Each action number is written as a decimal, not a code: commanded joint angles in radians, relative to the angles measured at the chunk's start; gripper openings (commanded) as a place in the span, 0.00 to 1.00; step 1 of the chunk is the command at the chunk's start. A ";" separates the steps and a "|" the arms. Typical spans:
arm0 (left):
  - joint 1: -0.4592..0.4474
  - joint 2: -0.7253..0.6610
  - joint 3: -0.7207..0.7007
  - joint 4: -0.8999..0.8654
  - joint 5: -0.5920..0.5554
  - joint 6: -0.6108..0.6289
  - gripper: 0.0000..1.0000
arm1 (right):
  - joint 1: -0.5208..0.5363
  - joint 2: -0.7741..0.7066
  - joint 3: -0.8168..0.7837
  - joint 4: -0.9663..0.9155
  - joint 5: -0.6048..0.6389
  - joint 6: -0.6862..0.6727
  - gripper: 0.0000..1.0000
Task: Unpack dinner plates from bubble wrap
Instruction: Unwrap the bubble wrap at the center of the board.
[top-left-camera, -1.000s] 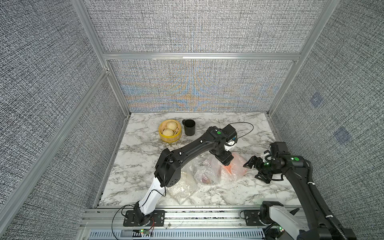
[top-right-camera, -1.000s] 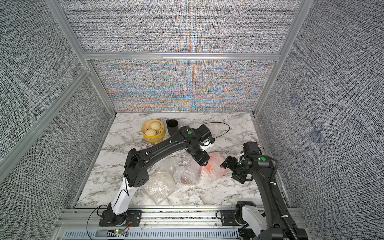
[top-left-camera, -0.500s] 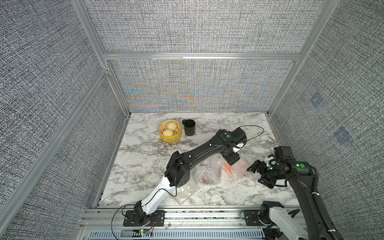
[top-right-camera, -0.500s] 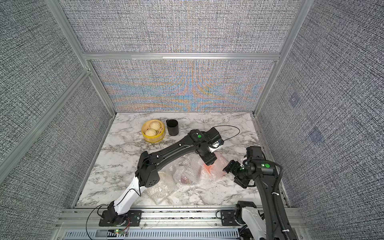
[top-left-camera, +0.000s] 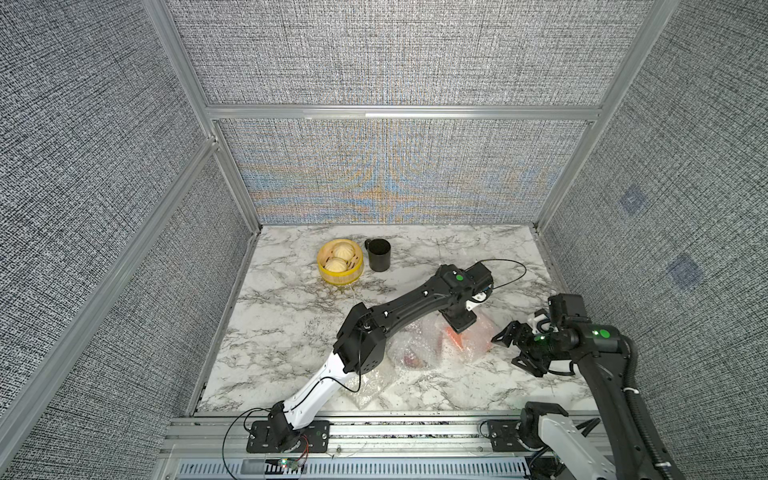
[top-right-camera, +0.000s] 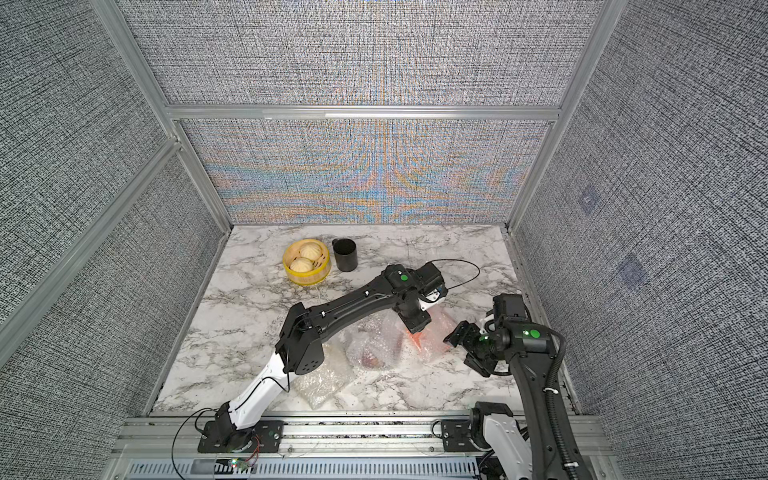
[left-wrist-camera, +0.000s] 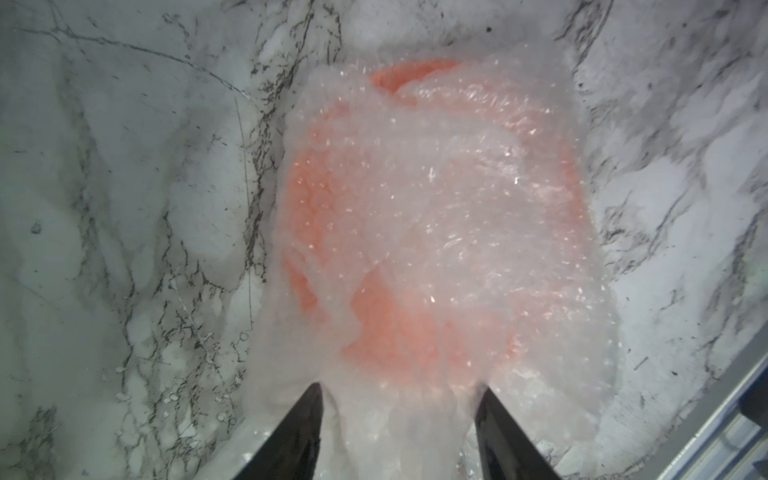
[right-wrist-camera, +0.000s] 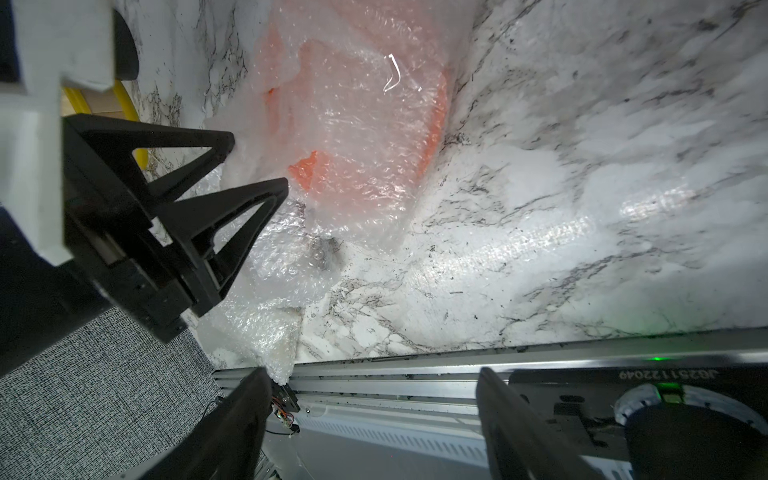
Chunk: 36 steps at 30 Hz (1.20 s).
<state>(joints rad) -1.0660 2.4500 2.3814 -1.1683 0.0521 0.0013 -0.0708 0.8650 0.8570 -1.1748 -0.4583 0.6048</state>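
A bright orange dinner plate (top-left-camera: 455, 338) (top-right-camera: 415, 338) lies wrapped in bubble wrap (top-left-camera: 478, 336) at the table's right. My left gripper (top-left-camera: 459, 324) (left-wrist-camera: 401, 432) reaches down onto this bundle. It is open, and a bunched fold of wrap (left-wrist-camera: 399, 424) fills the gap between its fingers (right-wrist-camera: 282, 187). The orange plate (left-wrist-camera: 415, 324) (right-wrist-camera: 307, 170) shows through the plastic. To the left, a dark red plate (top-left-camera: 411, 357) (top-right-camera: 372, 359) sits in its own wrap. My right gripper (top-left-camera: 515, 351) (top-right-camera: 465, 351) (right-wrist-camera: 374, 415) hovers open and empty just right of the orange bundle.
A third whitish bubble-wrap bundle (top-left-camera: 370, 384) (top-right-camera: 324, 382) lies near the front edge, partly under my left arm. A yellow steamer basket (top-left-camera: 340, 262) with buns and a black cup (top-left-camera: 379, 254) stand at the back. The aluminium front rail (top-left-camera: 415, 419) borders the table, and the right wall is close to my right arm.
My left arm has swung right onto the orange bundle, and its jaws have narrowed around the wrap. My right gripper has drawn back slightly toward the front right.
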 joint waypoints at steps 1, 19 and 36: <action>-0.002 0.011 -0.001 -0.001 -0.014 0.024 0.51 | 0.001 0.000 0.017 -0.008 -0.018 -0.004 0.79; 0.000 -0.012 0.002 0.008 0.104 -0.077 0.00 | 0.025 0.065 0.040 -0.003 0.010 -0.058 0.80; 0.016 -0.100 -0.161 0.136 0.309 -0.371 0.00 | 0.238 0.297 0.007 0.223 0.080 -0.024 0.77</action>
<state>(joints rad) -1.0512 2.3672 2.2326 -1.0855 0.3065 -0.3252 0.1516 1.1404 0.8639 -1.0096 -0.4042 0.5671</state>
